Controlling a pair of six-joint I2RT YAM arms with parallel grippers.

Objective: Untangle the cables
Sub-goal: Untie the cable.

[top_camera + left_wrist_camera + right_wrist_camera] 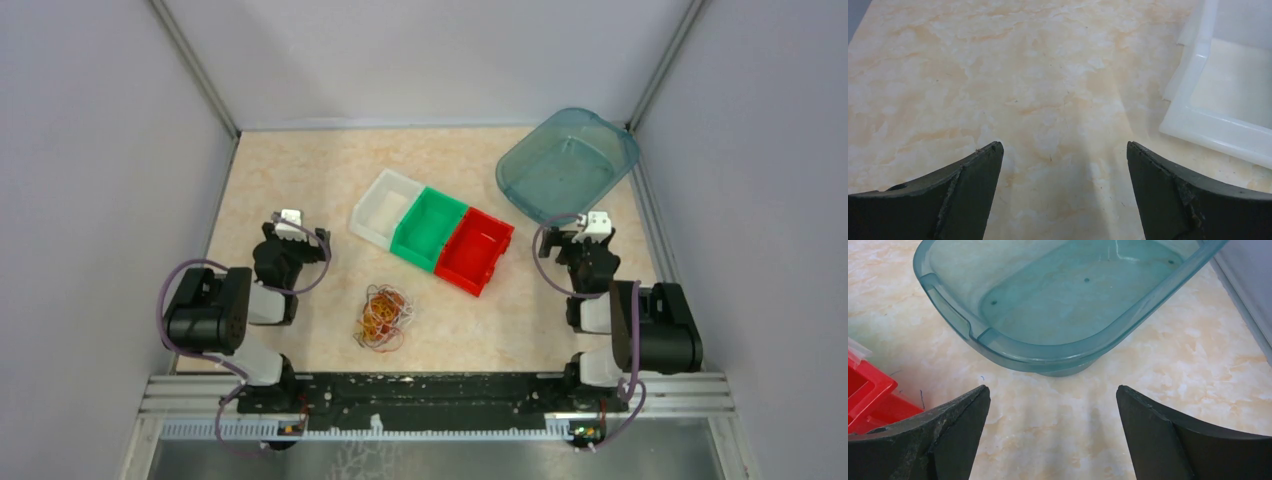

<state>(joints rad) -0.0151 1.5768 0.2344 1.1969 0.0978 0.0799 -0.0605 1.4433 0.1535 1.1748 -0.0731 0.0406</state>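
On the near middle of the beige, marble-patterned table top (pixel 300 170), just beyond the black rail (pixel 430 392) where the arms are bolted, lies the tangle of thin, flexible cables (pixel 383 317). They form one loose, roundish heap of small loops that cross over each other. Most loops look orange and yellow-brown, with some red strands at the left and lower edge. The single loops are too small in the top view to count. The heap lies flat on the surface and nothing touches it. Neither wrist camera shows it.

Behind the heap, a little to the right, stands a row of three open rectangular bins, side against side and set on a diagonal. The white plastic bin (pixel 387 207) is the farthest, the green plastic bin (pixel 428 228) is in the middle, and the red plastic bin (pixel 474 250) is the nearest to the black rail, apart from the tangle. Further right, near the far right corner, sits the translucent teal plastic tub (pixel 566 165).

The left gripper (pixel 1064 150) hangs over bare table to the left of the white bin, well apart from the cables. Its two dark fingers stand wide apart with nothing between them. The right gripper (pixel 1053 390) is at the right side, just before the teal tub, with a corner of the red bin at its left. Its fingers are also spread wide and hold nothing.
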